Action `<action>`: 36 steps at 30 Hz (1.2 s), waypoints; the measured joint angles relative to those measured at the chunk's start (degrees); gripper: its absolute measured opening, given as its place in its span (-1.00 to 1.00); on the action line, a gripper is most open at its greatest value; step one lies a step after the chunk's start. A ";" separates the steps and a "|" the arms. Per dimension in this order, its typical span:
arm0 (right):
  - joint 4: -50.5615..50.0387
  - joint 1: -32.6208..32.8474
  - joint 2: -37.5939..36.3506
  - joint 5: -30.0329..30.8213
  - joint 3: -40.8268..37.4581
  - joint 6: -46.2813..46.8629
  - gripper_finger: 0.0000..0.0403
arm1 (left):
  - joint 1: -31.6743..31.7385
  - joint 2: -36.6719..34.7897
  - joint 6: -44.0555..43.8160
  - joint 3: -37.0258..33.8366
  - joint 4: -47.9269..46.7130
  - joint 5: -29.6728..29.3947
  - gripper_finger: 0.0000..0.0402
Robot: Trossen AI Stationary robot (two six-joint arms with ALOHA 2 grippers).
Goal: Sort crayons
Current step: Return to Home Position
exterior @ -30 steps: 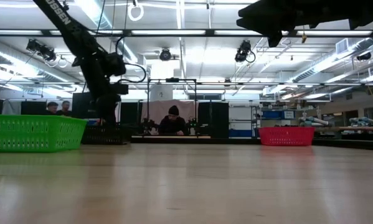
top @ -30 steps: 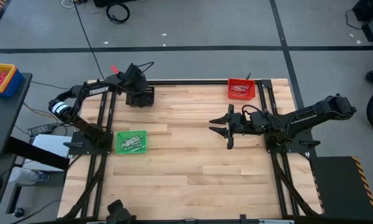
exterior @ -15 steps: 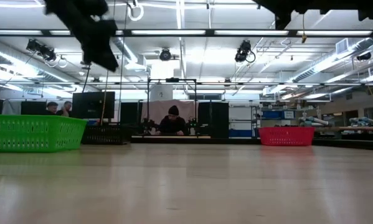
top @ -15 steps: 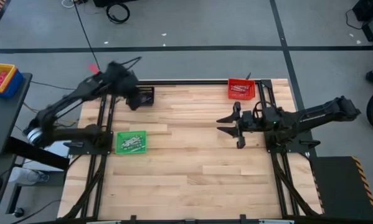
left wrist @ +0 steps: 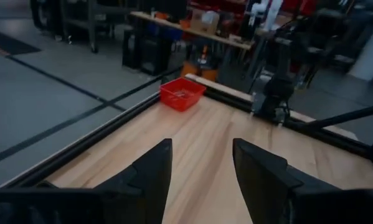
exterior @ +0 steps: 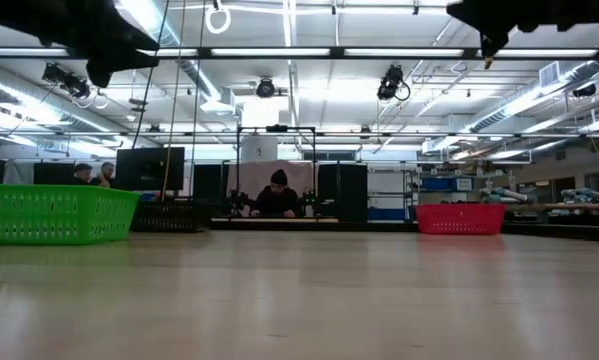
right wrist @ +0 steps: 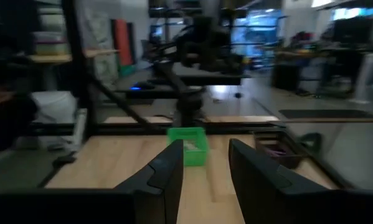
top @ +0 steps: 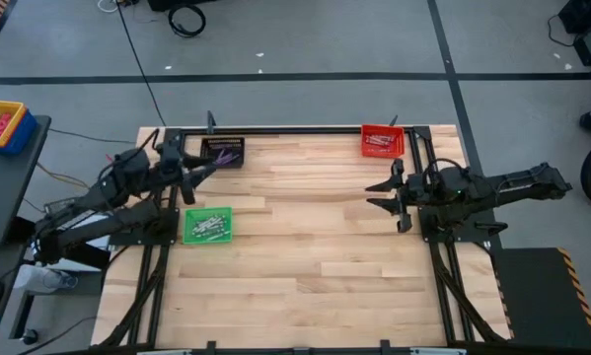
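Three small bins rest on the wooden table. A black bin [top: 223, 151] at the far left holds purple crayons. The green bin [top: 207, 225] at the left edge holds pale crayons, and a red bin [top: 383, 140] at the far right holds reddish ones. My left gripper [top: 198, 177] hovers above the table between the black and green bins, pointing level toward the right, open and empty [left wrist: 202, 163]. Raised near the right edge, my right gripper [top: 372, 195] points level toward the left, open with nothing between its fingers [right wrist: 205, 167].
Black frame rails [top: 295, 128] run along the table's far, left and right edges. A blue-and-yellow box [top: 1, 123] stands on a side stand beyond the left edge. In the low view, people [exterior: 279, 195] sit in the room behind the table.
My left gripper has risen from over the black bin and swung back toward the table's left and near side, tipping from pointing down to nearly level. My right gripper has drawn back toward the table's right edge, staying level.
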 joint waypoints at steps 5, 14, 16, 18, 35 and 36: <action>1.31 -0.04 -6.69 11.83 -6.45 -0.24 -0.34 | -5.15 -7.30 -1.07 -7.12 5.55 -1.19 -0.10; -0.01 0.00 -20.49 15.03 -15.07 4.49 -0.34 | -13.06 -18.39 -1.12 -19.40 13.01 -7.49 -0.10; -1.74 -0.01 -23.30 14.99 -16.55 5.85 -0.34 | -14.86 -17.98 -1.29 -20.82 14.81 -7.59 -0.10; -4.77 -0.02 -25.75 15.10 -17.62 7.01 -0.34 | -16.97 -17.81 -1.28 -22.36 19.10 -8.15 -0.10; -3.75 -0.13 -26.55 4.16 -23.79 5.33 -0.95 | -33.36 -17.36 9.73 -29.21 29.91 -18.00 -0.10; -3.65 -0.17 -26.46 4.96 -23.79 4.47 -0.96 | -33.67 -17.36 10.54 -29.21 30.04 -17.78 -0.10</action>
